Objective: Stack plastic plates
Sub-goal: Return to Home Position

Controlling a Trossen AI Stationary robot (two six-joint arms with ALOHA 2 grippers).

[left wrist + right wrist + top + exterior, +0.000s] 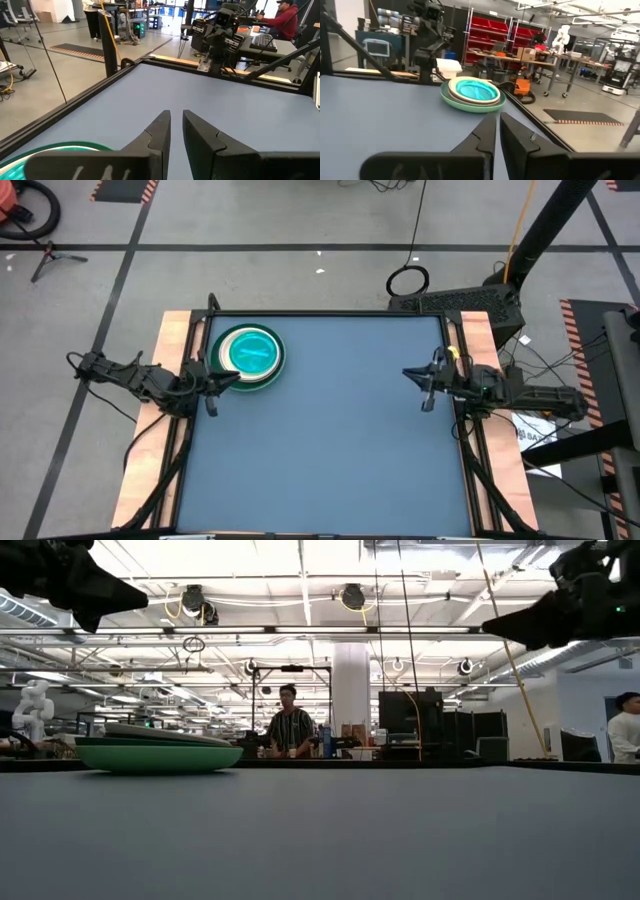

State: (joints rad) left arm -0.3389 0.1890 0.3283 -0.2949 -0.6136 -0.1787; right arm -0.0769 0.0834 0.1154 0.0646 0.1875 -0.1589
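Left claw (176, 114): I am holding my fingers drawn almost together with nothing between them, hanging just beside the rim of the stack.
Right claw (497, 116): I am holding these fingers close together as well, empty, over the right edge of the table (340, 460), well apart from the stack and pointing toward it.
Plastic plates (250, 355): they are lying flat in one stack, faces up, near the table's far left corner; being round, they are showing no long axis.
Stack order: a large light green plate (470, 107) is sitting at the bottom, a pale plate (452, 89) is showing its rim above it, and a translucent cyan plate (476, 90) is lying on top; I cannot tell what lies between.
Height: both my arms are hanging clear of the table.
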